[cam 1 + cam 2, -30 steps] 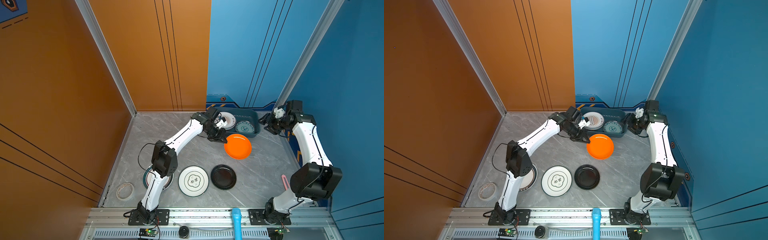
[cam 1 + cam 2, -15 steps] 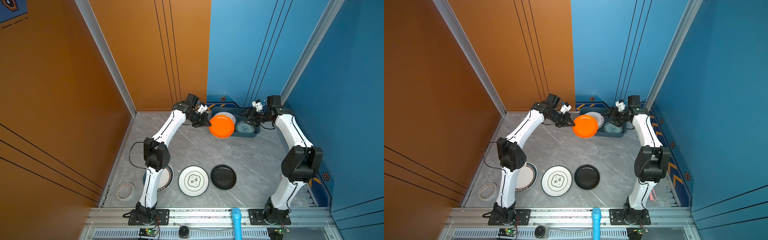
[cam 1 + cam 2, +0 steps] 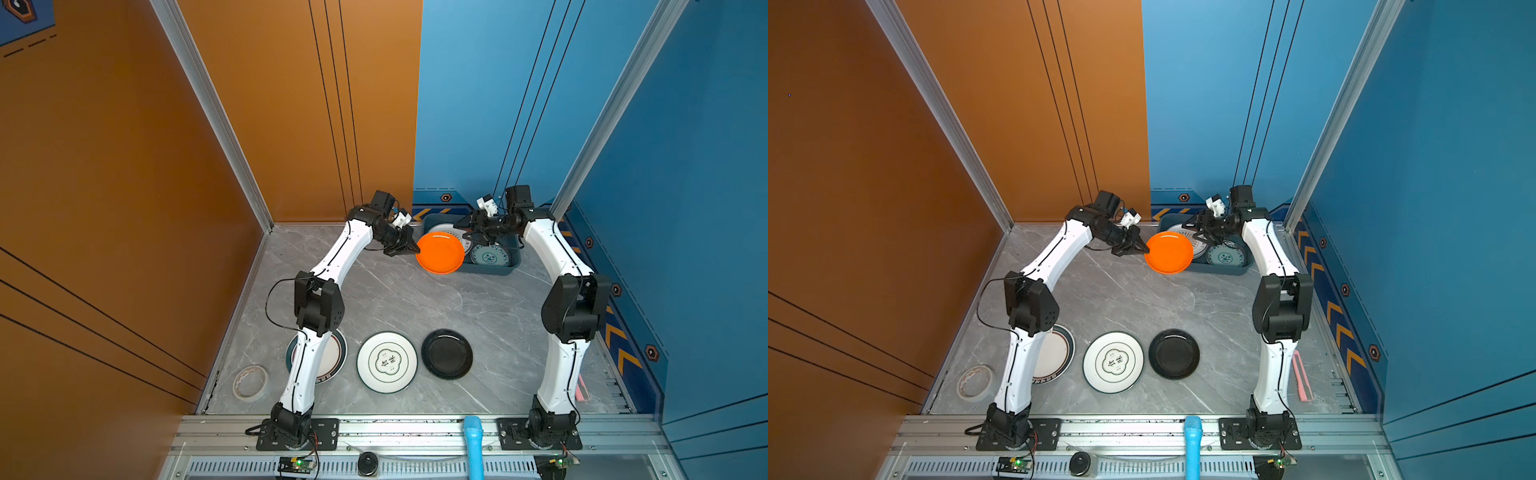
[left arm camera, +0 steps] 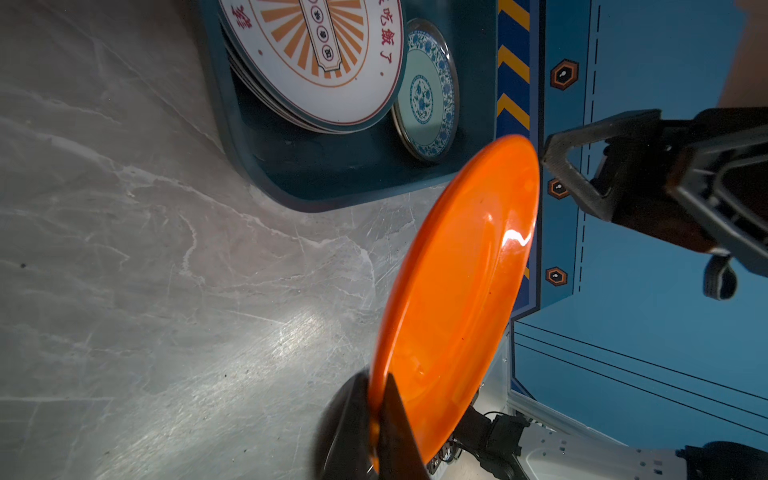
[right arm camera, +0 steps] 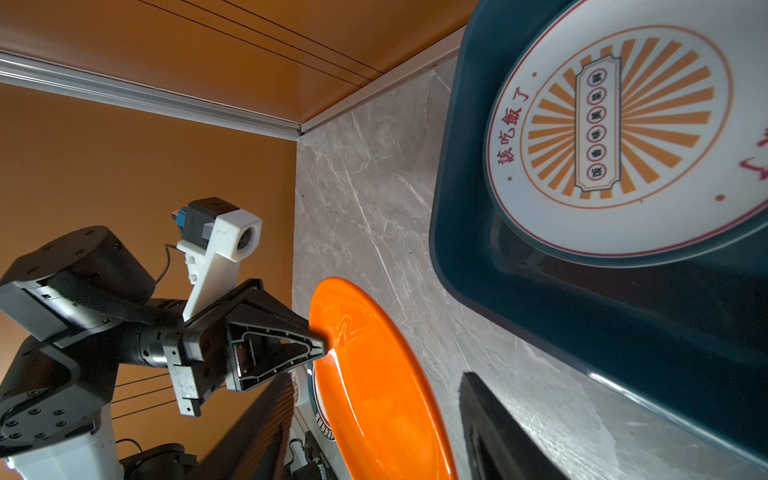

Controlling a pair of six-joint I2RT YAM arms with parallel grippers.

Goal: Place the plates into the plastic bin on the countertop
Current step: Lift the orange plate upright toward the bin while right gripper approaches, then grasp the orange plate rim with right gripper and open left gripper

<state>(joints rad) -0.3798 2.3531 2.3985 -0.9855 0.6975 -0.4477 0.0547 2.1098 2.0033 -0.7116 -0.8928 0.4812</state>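
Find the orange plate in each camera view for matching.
Top view: orange plate overlaps the plastic bin's left end.
Top view: plate again overlaps the bin's left end.
Left wrist: plate edge-on, rising from the left gripper.
Right wrist: plate tilted beside the bin, gripper on its rim.
Shared landmark: the plastic bin.

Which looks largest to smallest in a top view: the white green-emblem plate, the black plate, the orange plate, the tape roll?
1. white green-emblem plate
2. black plate and orange plate: nearly alike. The orange one is held raised and tilted, so I leave them unranked.
3. tape roll
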